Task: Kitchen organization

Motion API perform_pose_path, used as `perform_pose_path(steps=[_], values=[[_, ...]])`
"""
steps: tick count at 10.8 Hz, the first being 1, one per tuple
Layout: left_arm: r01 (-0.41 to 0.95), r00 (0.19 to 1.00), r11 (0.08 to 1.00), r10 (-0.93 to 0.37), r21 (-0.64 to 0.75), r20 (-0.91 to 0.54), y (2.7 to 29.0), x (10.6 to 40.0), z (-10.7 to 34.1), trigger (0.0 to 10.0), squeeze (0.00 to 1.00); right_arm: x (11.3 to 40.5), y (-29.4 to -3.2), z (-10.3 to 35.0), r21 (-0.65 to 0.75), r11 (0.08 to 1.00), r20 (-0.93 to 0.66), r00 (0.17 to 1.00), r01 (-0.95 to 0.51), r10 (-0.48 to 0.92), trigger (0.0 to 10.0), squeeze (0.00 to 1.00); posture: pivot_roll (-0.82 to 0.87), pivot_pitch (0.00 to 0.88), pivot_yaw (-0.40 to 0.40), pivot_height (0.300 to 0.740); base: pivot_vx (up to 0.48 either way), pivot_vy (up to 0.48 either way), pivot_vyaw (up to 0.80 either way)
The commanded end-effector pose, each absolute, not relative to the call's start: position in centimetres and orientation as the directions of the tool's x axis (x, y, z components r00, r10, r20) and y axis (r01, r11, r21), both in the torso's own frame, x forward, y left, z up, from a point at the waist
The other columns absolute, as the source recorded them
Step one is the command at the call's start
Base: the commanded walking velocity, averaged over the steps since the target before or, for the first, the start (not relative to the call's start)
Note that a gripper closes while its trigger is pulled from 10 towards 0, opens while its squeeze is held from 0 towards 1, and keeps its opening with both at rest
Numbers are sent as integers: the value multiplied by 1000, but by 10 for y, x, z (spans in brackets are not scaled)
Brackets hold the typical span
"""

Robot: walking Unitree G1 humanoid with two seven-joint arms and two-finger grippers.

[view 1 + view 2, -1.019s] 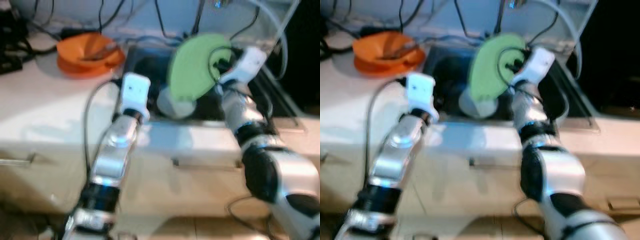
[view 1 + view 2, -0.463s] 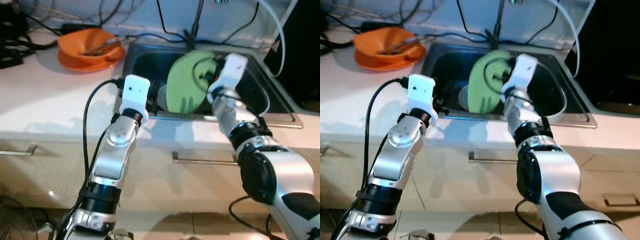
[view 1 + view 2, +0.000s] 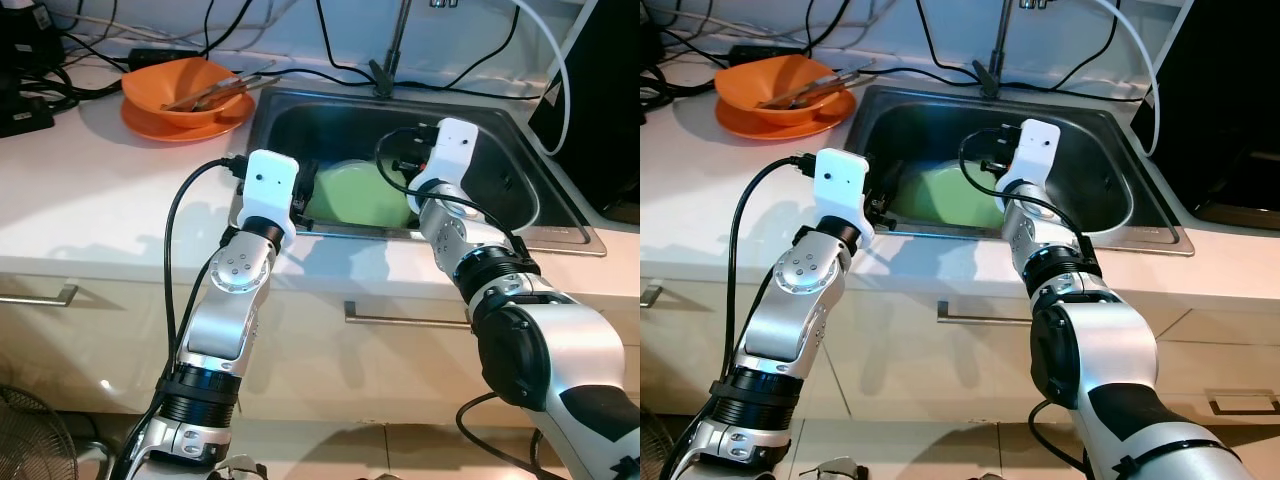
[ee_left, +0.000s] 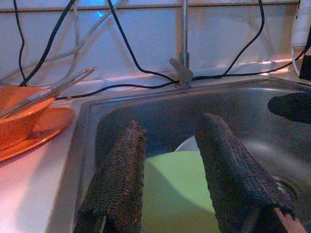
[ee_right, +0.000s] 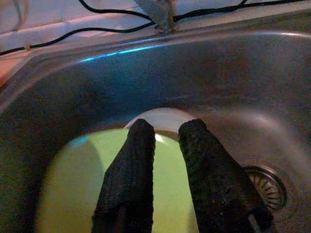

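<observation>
Round light-green plate (image 3: 362,195) lying in the stainless-steel sink (image 3: 1095,130), both grippers reaching over the near rim.
The plate rests low in the basin on a white dish (image 5: 165,117) (only its edge peeks out); the right gripper (image 5: 164,130) hangs just above it, fingers slightly apart and empty; the left gripper (image 4: 170,131) stands partly open at the sink's left side; an orange bowl on an orange plate (image 3: 182,92) sits on the white desk (image 3: 90,190).
</observation>
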State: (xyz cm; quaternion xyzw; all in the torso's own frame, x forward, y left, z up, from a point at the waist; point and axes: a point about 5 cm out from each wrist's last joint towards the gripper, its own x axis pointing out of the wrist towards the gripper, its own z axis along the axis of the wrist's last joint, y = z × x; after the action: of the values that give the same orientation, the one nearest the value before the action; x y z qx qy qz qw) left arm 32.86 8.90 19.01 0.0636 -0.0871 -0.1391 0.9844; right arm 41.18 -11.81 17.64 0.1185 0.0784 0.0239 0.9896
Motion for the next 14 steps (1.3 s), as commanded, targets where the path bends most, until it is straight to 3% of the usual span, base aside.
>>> perform_pose_path(steps=[1, 2, 5, 8, 9, 10, 14], values=[[279, 944, 949, -299, 148, 142, 85, 328, 188, 10000, 0, 413, -118, 183, 245, 969, -115, 991, -42, 72, 10000, 0, 159, 34, -90, 740, 0, 0, 0], [279, 944, 949, -299, 148, 142, 85, 328, 188, 10000, 0, 413, -119, 183, 245, 969, -108, 992, -39, 67, 10000, 0, 159, 34, -90, 740, 0, 0, 0], [215, 938, 966, -245, 141, 246, 95, 330, 196, 10000, 0, 410, -116, 210, 87, 991, 166, 982, -102, 87, 10000, 0, 142, 33, -85, 740, 0, 0, 0], [114, 928, 982, -160, 152, 337, 110, 334, 205, 10000, 0, 387, -123, 208, 71, 993, 352, 934, -95, 64, 10000, 0, 120, 31, -79, 740, 0, 0, 0], [96, 924, 984, -144, 152, 353, 113, 334, 205, 10000, 0, 369, -125, 190, 30, 997, 371, 927, -77, 61, 10000, 0, 108, 32, -77, 740, 0, 0, 0], [92, 920, 984, -142, 152, 365, 113, 333, 203, 10000, 0, 355, -130, 161, 73, 997, 303, 953, -39, 15, 10000, 0, 102, 30, -72, 740, 0, 0, 0], [88, 910, 974, -165, 210, 381, 111, 331, 198, 10000, 0, 341, -122, 167, 93, 995, 340, 940, -36, 2, 10000, 0, 91, 11, -62, 740, 0, -71, 0]])
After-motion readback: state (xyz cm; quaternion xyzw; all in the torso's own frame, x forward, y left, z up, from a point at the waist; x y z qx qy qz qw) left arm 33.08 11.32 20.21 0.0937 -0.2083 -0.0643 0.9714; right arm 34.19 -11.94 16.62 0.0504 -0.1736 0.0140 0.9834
